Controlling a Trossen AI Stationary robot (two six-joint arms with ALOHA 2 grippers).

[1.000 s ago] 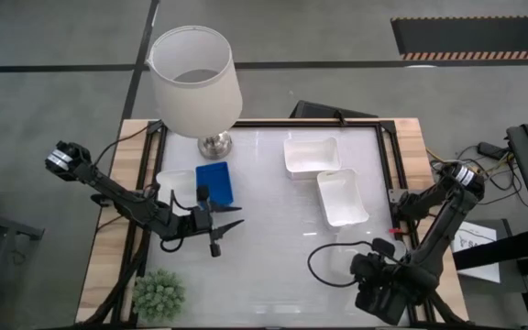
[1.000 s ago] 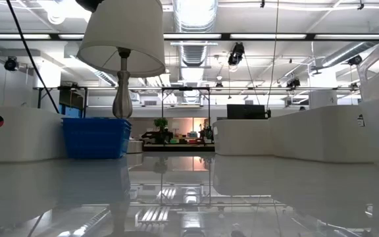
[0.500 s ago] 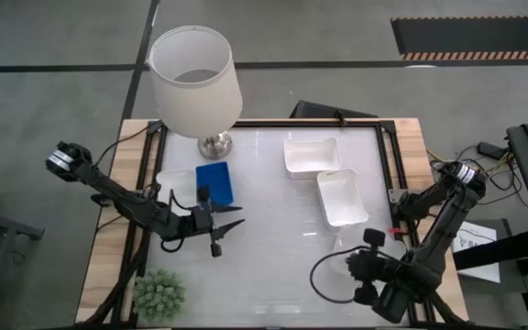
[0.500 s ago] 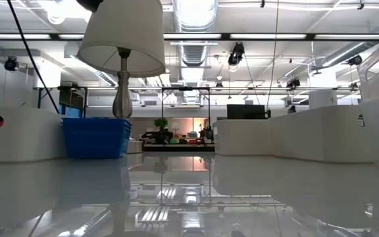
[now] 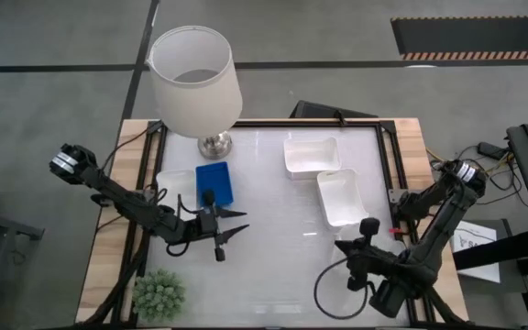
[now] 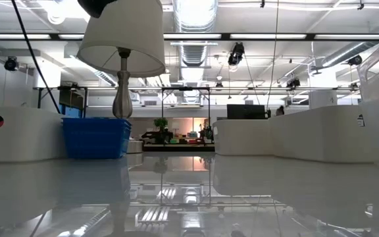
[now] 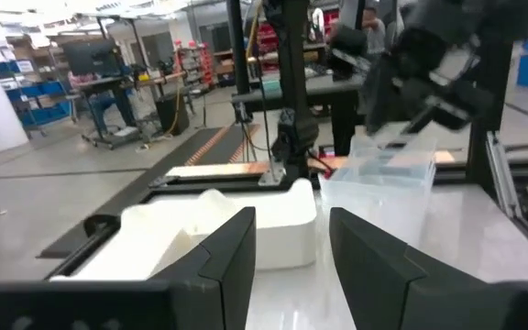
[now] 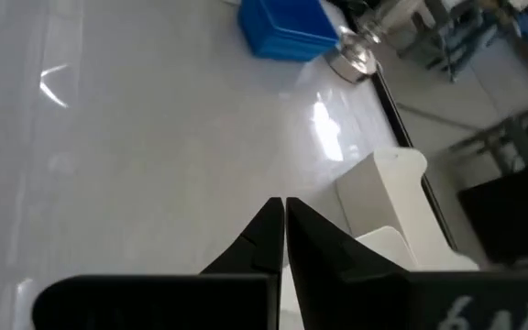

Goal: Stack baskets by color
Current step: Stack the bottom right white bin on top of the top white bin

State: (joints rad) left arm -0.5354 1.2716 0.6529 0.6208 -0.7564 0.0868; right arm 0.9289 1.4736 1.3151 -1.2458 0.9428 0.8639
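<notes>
While both arms sit over the surface, the left end effector (image 5: 243, 222) hangs on the front side of the lamp (image 5: 195, 81), just past the blue basket (image 5: 214, 181), with its fingers (image 7: 232, 252) partly open and nothing between them. The right end effector (image 5: 340, 247) is well away from the lamp, near the far front corner, and its fingers (image 8: 262, 229) are pressed fully together. From the left wrist, the right arm shows just above a translucent clear basket (image 7: 379, 179); can't tell whether it touches it. The blue basket sits just in front of the lamp base (image 5: 214, 144), and a pale basket (image 5: 174, 182) touches its outer side. Two white baskets lie well to the lamp's right: one (image 5: 312, 154) level with the lamp base, the other (image 5: 342, 197) just beside it toward the front, slightly skewed. A small green plant (image 5: 159, 293) stands at the front corner on the lamp's side. The low view shows the blue basket (image 6: 96, 137) beside the lamp stem (image 6: 122, 92), with white basket walls on either side.
</notes>
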